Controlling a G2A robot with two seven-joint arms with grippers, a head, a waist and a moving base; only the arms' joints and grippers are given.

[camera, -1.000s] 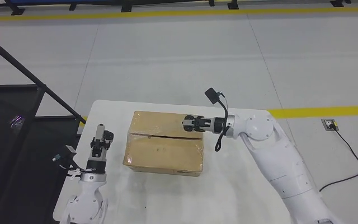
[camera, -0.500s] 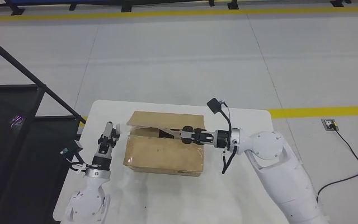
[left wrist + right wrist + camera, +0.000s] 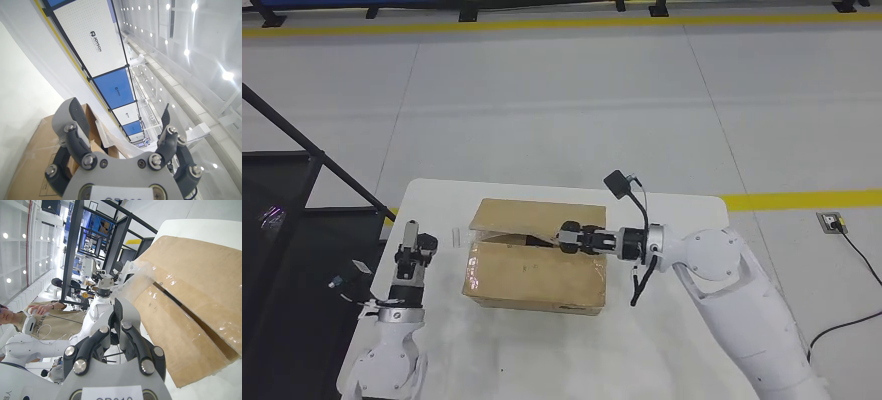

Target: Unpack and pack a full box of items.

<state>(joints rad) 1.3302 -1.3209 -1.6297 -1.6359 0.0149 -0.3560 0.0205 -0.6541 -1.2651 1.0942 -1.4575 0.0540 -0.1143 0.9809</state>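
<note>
Thin clear sticky tape (image 3: 136, 283) on the mid-frame brown cardboard box (image 3: 532, 275) may tear; right hand (image 3: 562, 239) pinches it tight, left hand (image 3: 121, 108) wide open.

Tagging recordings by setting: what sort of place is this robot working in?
Probably an industrial hall or robotics test lab: a yellow line marks the bare grey floor, tall black metal frames stand behind, and a cardboard box sits on a white work table.

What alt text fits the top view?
A cardboard box sits on a white table, its top seam parted. The right gripper, over the box's right part, is shut on a clear tape strip peeled along the seam; the left gripper stands open beside the box.
</note>
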